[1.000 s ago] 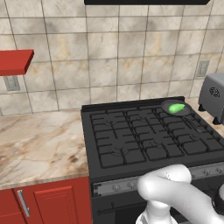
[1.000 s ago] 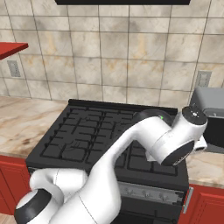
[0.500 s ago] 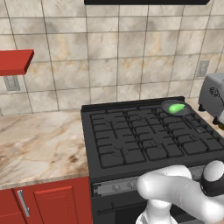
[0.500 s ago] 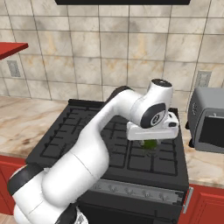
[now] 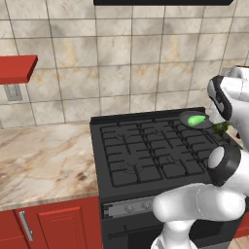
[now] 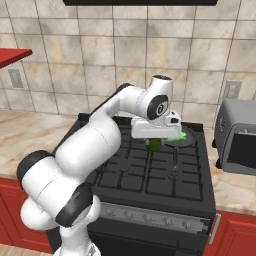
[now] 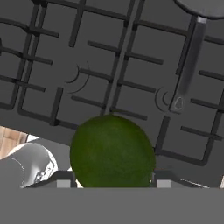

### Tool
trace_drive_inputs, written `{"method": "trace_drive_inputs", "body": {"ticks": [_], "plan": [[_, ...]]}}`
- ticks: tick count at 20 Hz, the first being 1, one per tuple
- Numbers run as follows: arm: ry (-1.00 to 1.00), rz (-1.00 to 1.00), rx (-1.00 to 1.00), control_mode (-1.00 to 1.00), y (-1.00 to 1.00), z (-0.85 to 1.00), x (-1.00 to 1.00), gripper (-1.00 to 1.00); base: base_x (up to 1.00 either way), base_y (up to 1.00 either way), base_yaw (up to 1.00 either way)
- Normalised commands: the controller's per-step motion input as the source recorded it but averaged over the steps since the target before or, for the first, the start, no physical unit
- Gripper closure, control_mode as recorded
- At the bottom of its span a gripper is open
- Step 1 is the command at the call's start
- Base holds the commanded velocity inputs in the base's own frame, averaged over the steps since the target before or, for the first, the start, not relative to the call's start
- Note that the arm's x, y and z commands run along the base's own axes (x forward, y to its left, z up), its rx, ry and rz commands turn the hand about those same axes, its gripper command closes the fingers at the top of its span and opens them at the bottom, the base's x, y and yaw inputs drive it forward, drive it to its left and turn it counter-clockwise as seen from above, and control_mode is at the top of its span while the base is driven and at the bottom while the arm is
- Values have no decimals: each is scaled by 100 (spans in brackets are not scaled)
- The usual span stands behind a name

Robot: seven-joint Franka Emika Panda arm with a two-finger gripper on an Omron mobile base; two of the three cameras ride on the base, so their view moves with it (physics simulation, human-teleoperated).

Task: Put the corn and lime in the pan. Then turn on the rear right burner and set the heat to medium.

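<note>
stove (image 6: 145,170): black top with cast-iron grates; we see it between marble counters.
toaster (image 6: 239,142): grey, on the right counter, just beside the stove.
pan (image 5: 190,119): rear right grate; handle (image 7: 189,61) runs toward the front.
gripper (image 6: 156,144): we read it clamped on the lime, held above the grates near the pan.
corn (image 5: 196,119): lying inside the pan.
lime (image 7: 112,151): between the fingers, off the stove surface.

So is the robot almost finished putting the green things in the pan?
About halfway. The corn already lies in the pan at the back right of the stove. The hand is holding the lime in the air over the stove, near the pan but not in it yet. After dropping it in, the robot must turn the back right burner on to medium.
</note>
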Motion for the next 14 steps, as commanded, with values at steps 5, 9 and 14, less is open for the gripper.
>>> {"method": "trace_drive_inputs", "body": {"ticks": [5,9,14], "plan": [[0,0,5,-100,4,-1,97,100,0,0,0],[0,0,2,-100,0,-6,76,100,0,0,0],[3,0,0,-100,0,-8,79,100,0,0,0]]}}
